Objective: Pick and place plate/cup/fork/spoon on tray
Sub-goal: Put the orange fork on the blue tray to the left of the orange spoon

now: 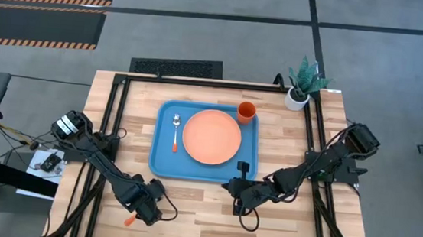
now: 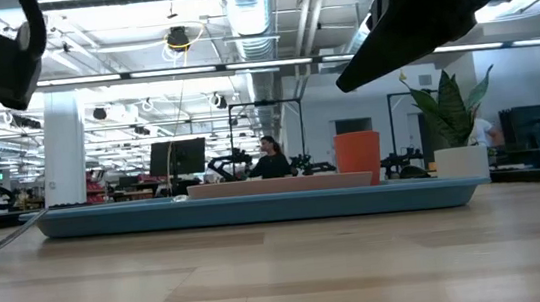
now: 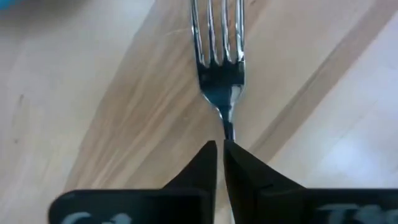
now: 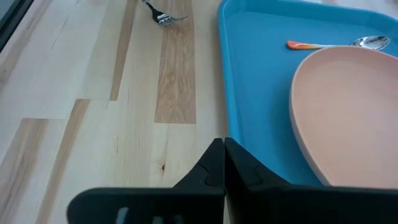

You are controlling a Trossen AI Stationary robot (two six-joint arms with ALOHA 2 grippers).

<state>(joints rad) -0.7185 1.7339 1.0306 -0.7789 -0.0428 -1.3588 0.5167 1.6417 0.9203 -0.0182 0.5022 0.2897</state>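
Observation:
The blue tray (image 1: 163, 156) lies mid-table. On it rest the salmon plate (image 1: 211, 136), the orange cup (image 1: 247, 112) at its far right corner and the spoon (image 1: 176, 131) by its left rim. My left gripper (image 1: 152, 204) is near the table's front edge, left of the tray's near left corner, nearly shut just above the fork (image 3: 219, 68). The fork's orange handle end (image 1: 130, 220) sticks out behind it. My right gripper (image 1: 230, 187) is shut and empty at the tray's near right corner; it also shows in the right wrist view (image 4: 222, 149). My left gripper is over the fork's thin metal neck (image 3: 227, 129), just behind the tined head, not holding it. The tines stick out ahead of the fingers over the wood. The handle runs back under the gripper. Whether the fork is clear of the table I cannot tell.
A white pot with a green plant (image 1: 300, 86) stands at the far right of the table. Black frame rails (image 1: 112, 110) run along the table's left and right sides. Bare wood (image 1: 203, 217) lies between the tray and the front edge.

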